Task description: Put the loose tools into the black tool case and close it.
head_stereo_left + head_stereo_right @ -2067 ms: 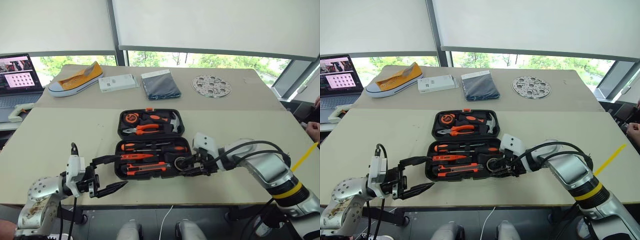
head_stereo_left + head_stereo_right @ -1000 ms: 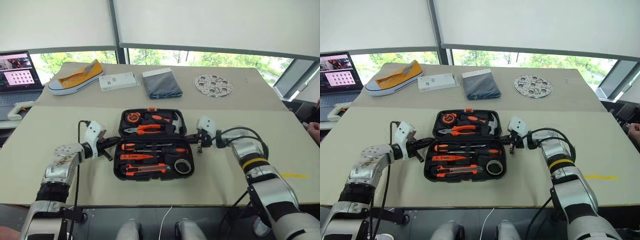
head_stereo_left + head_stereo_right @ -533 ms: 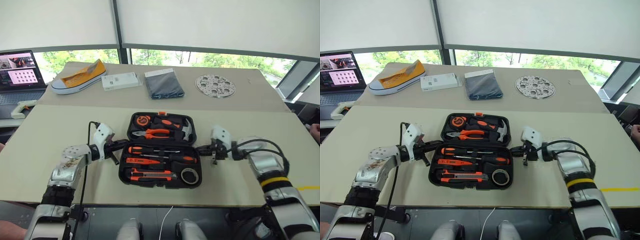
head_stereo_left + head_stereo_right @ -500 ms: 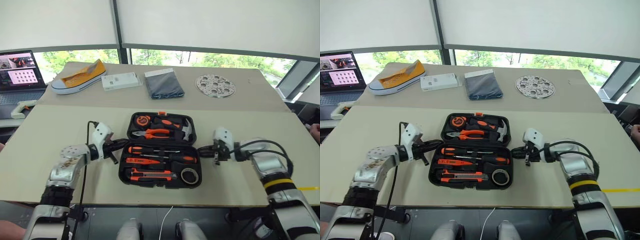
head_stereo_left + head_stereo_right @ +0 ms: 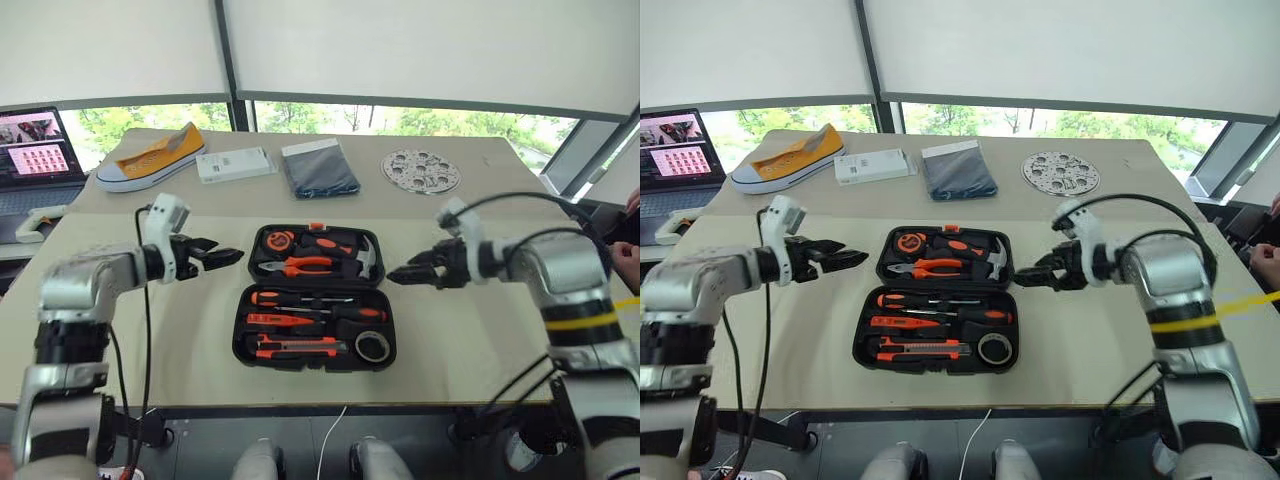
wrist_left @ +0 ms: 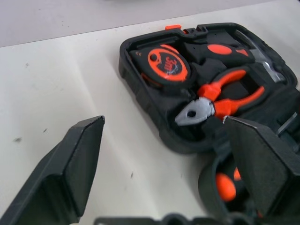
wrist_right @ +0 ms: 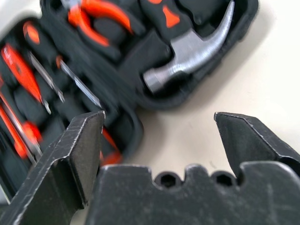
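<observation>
Your black tool case (image 5: 315, 300) lies open on the table (image 5: 480, 330), near its front edge. From the head views you see both halves: utility knife (image 5: 292, 349), screwdrivers (image 5: 310, 298) and tape roll (image 5: 372, 346) sit in the near half. The left wrist view adds the far half's tape measure (image 6: 165, 64) and pliers (image 6: 220, 97); the right wrist view gives the hammer (image 7: 197, 49). The left gripper (image 5: 222, 256) hangs just left of the case's far half, the right gripper (image 5: 400, 274) just right of it. Both spread wide, holding nothing, clear of the case.
</observation>
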